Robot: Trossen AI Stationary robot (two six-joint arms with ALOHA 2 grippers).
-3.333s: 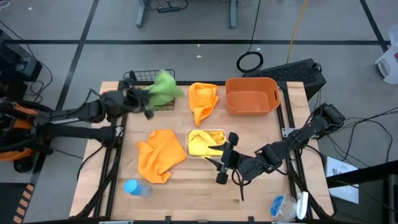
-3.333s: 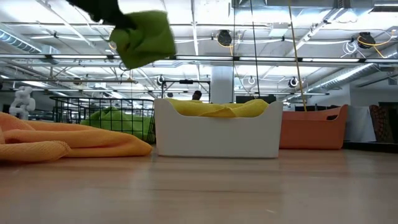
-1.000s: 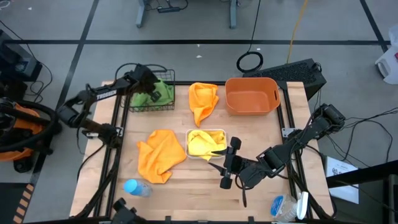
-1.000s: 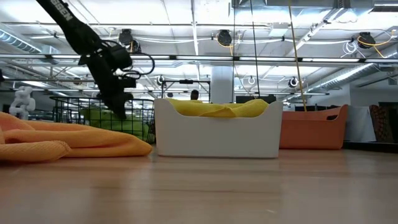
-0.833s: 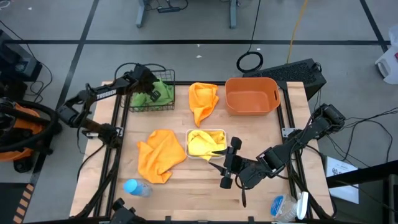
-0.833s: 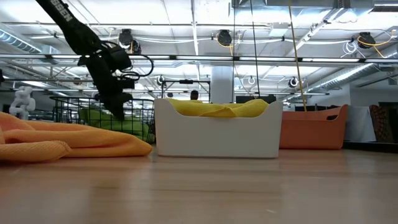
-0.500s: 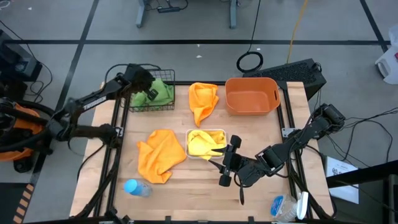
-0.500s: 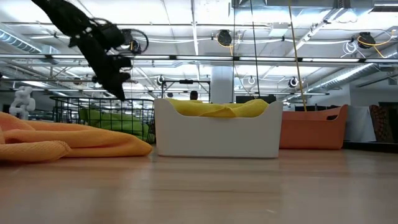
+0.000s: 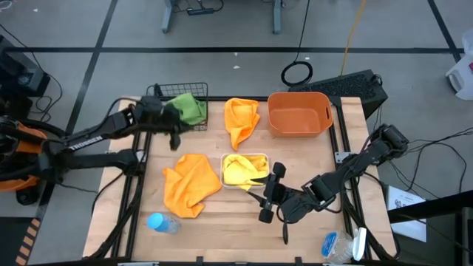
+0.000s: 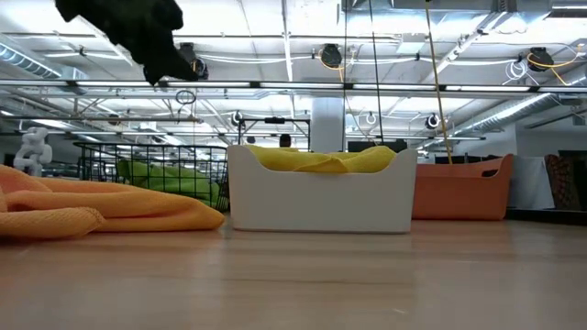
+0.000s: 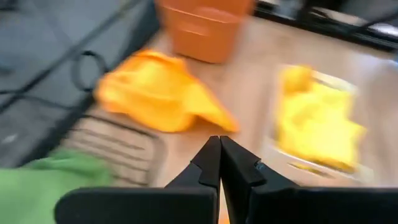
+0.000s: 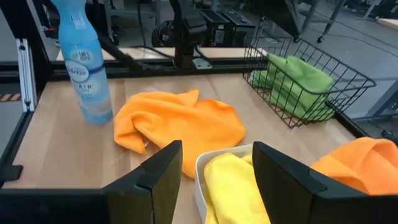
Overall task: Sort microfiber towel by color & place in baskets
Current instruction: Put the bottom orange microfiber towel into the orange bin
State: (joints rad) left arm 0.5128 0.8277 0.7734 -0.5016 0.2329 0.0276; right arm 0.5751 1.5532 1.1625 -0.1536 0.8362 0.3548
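Two orange towels are not sorted yet: one orange towel (image 9: pixel 191 184) lies on the table left of the white tray (image 9: pixel 244 157), and the other orange towel (image 9: pixel 242 120) lies far back, between the black wire basket (image 9: pixel 159 92) and the orange tub (image 9: pixel 298 113). The green towel (image 9: pixel 189 108) sits in the wire basket, and the yellow towel (image 9: pixel 242 170) fills the white tray. The orange tub has nothing in it. Your left gripper (image 9: pixel 175 136) hangs just near of the wire basket with its fingers pressed together, and it holds nothing. Your right gripper (image 9: pixel 269 191) waits near the right side of the white tray, fingers spread and empty. I think your next step is an orange towel. Open the left fingers, go down on one orange towel, pinch it, and carry it to the orange tub. A blue spray bottle (image 9: pixel 162 222) stands at the near left; leave it.
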